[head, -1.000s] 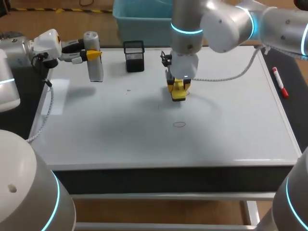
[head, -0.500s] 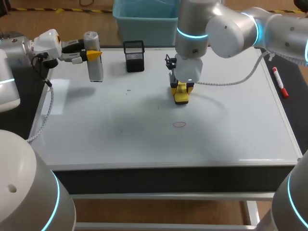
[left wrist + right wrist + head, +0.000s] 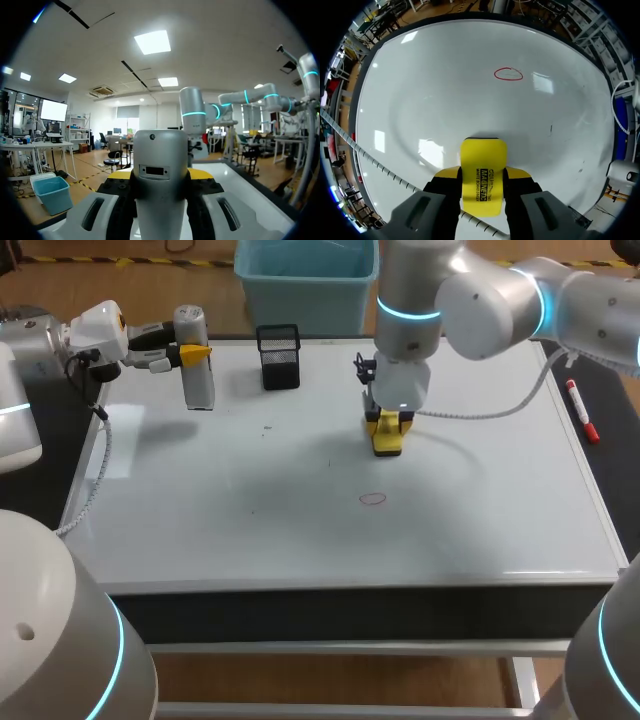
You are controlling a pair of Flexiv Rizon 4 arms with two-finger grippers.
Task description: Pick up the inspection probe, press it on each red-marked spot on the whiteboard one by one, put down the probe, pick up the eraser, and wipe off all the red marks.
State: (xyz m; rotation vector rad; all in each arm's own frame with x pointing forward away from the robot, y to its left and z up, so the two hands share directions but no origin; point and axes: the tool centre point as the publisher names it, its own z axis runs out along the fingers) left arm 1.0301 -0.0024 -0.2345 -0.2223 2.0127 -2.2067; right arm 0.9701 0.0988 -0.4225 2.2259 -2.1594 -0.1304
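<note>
While the left gripper (image 3: pixel 188 355) is clamping the one grey probe (image 3: pixel 198 385) upright at the whiteboard's (image 3: pixel 480 520) 10 o'clock, long axis running vertical, the right gripper (image 3: pixel 387 437) is squeezing the single yellow eraser (image 3: pixel 483 172) near the middle. The eraser is pointing down at the board, its long axis running out along the fingers. One red mark (image 3: pixel 372 498) is sitting at its 6 o'clock, apart from it. One black mesh cup (image 3: pixel 279 356) is standing at 11, and one red marker (image 3: pixel 582 412) is lying at 2.

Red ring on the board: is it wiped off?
No. The red ring shows whole, ahead of the eraser in the right pincer.
</note>
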